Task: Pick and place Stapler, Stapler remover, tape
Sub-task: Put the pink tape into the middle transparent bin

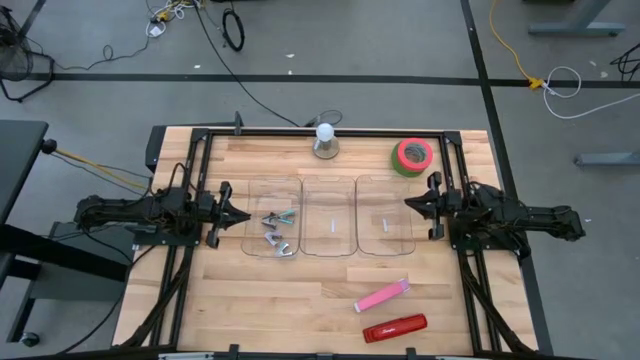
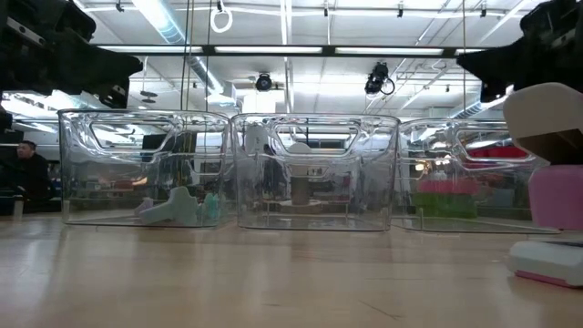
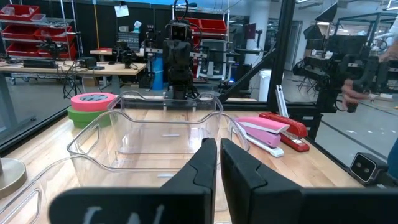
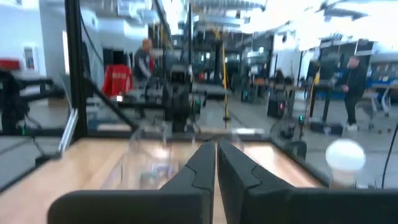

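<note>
A pink tape roll (image 1: 412, 155) on top of a green one lies flat at the table's far right; it also shows in the left wrist view (image 3: 92, 104). A pink stapler (image 1: 381, 296) and a red stapler (image 1: 394, 327) lie near the front edge. Staple removers (image 1: 277, 230) lie on the floor of the left clear bin (image 1: 252, 190). My left gripper (image 1: 243, 217) is shut and empty, just left of that bin. My right gripper (image 1: 408, 204) is shut and empty, at the right bin's (image 1: 386, 182) right wall.
Three clear bins stand in a row mid-table; the middle bin (image 1: 328, 182) and the right one hold nothing I can see. A white ball on a round grey base (image 1: 325, 140) stands at the far edge. A black frame (image 1: 200, 135) borders the table. People show in the room beyond.
</note>
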Controlling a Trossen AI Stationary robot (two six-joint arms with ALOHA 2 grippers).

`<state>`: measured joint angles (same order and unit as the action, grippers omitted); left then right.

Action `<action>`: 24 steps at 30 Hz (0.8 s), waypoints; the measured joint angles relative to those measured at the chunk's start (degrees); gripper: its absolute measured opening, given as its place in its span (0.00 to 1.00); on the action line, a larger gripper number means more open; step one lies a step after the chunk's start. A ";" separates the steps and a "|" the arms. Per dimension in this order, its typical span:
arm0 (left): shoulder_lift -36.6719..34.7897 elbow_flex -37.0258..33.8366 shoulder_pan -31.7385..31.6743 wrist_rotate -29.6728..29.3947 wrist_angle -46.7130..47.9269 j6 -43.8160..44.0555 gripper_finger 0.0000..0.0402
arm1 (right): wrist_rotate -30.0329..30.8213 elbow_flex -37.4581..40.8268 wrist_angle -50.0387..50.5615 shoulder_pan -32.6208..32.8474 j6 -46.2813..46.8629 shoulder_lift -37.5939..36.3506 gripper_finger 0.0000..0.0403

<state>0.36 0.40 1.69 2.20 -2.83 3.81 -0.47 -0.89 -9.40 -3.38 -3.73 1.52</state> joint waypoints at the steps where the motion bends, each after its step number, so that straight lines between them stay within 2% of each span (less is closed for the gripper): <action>1: 0.00 0.00 0.00 0.00 0.00 -0.03 0.06 | 0.00 0.00 -1.15 -0.02 0.00 0.00 0.05; 9: 0.00 0.00 0.00 0.00 0.02 -0.03 0.06 | 0.04 0.00 -8.19 -0.02 1.74 0.00 0.05; 12: 0.00 0.00 -0.02 0.00 0.02 -0.01 0.06 | 2.21 -0.73 -9.60 0.00 1.74 0.00 0.05; 18: 0.00 0.00 -0.02 0.00 0.03 -0.02 0.06 | 5.77 -4.55 -9.46 0.00 1.72 0.52 0.05; 24: 0.00 0.00 0.00 0.00 0.03 -0.02 0.06 | 6.08 -10.00 -8.94 0.00 2.28 3.10 0.05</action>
<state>0.36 0.40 1.69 2.20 -2.80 3.79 5.61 -10.89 -18.34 -3.38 -1.44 4.62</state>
